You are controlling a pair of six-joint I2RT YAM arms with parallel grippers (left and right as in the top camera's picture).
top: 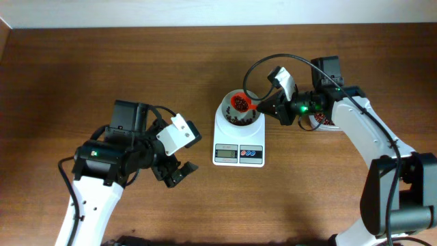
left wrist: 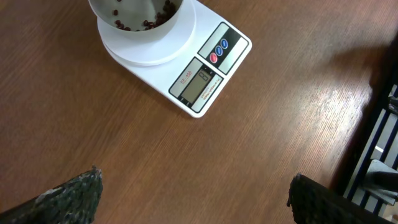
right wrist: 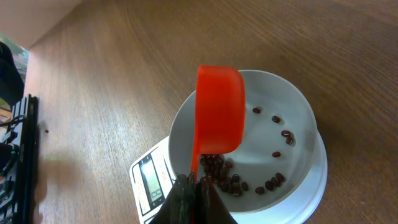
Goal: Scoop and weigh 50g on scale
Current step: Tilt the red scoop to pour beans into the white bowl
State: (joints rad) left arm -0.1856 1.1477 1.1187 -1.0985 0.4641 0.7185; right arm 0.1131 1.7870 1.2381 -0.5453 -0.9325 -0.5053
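Right of centre: right arm [top: 372, 133] bent inward, right pincer [top: 263, 107] pinching red scoop [top: 240, 103] over scale [top: 238, 154]; left pincer [top: 179, 171] spread, lower left.

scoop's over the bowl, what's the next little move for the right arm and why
Probably roll the right wrist to tip the red scoop slowly. The overhead view shows it loaded with beans, held by the shut right fingers above the white bowl on the scale, and the bowl holds only a thin scatter so far.
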